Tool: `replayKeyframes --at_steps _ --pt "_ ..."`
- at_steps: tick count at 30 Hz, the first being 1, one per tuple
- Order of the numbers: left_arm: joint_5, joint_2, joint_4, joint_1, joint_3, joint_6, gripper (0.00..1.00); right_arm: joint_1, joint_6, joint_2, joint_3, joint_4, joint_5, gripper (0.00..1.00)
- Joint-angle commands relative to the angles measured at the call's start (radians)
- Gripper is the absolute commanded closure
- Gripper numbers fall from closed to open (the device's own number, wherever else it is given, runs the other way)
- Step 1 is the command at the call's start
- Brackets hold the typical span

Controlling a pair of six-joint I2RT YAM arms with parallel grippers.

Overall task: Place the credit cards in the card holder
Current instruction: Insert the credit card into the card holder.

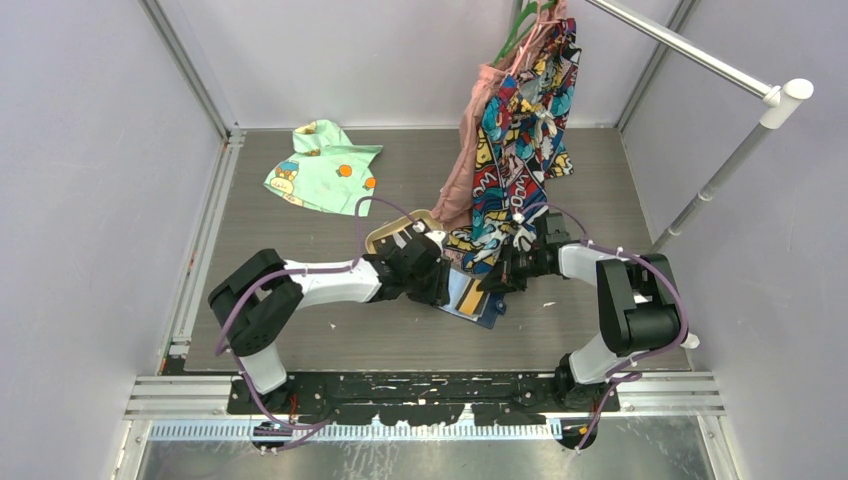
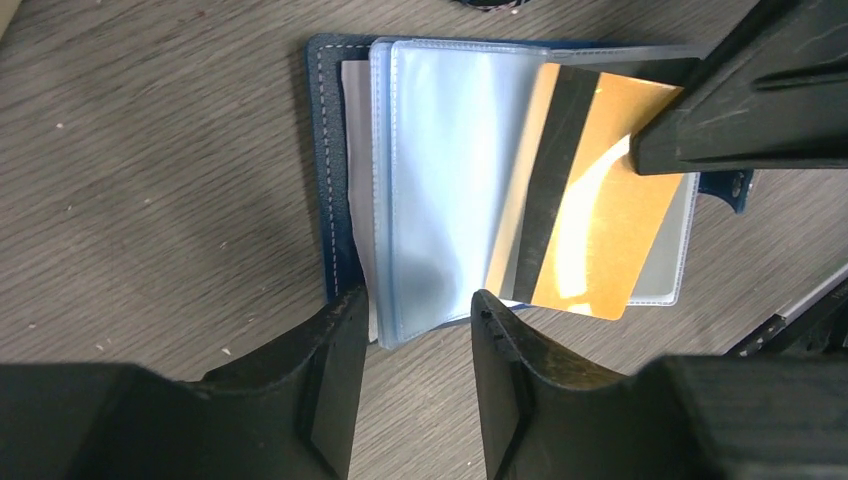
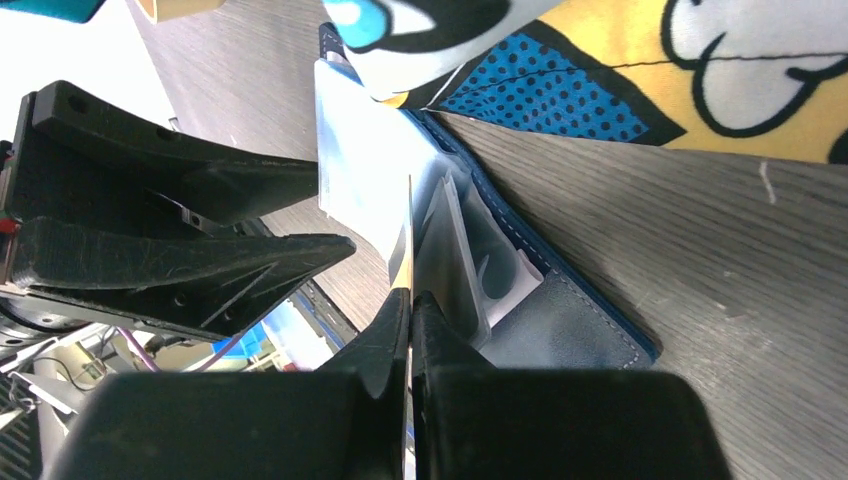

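A grey wood-grain table (image 1: 300, 340) fills the floor of a pale-walled enclosure. Toward its far left lies a crumpled mint-green child's garment (image 1: 323, 167) with cartoon prints. Near the middle sits a tan oval tray (image 1: 383, 236), only partly visible. A bright comic-print garment (image 1: 525, 140) hangs down to the table with a pink garment (image 1: 468, 150) just beside it, both on what looks like a green hanger (image 1: 520, 22). A white rail (image 1: 690, 50) slants across the far right corner.
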Motion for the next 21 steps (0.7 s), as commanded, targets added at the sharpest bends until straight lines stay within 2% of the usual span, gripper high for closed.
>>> replayKeyframes --at_steps 1,11,21 --pt "-0.046 -0.017 -0.140 0.017 0.039 -0.007 0.55 0.003 -0.069 -0.036 0.021 -0.014 -0.022 0.99" --pt "-0.028 -0.002 -0.202 0.030 0.088 -0.007 0.59 0.003 -0.030 0.056 0.029 0.018 -0.042 0.99" --pt "0.010 0.037 -0.238 0.043 0.095 0.000 0.75 0.003 -0.028 0.122 0.061 0.024 -0.071 0.95"
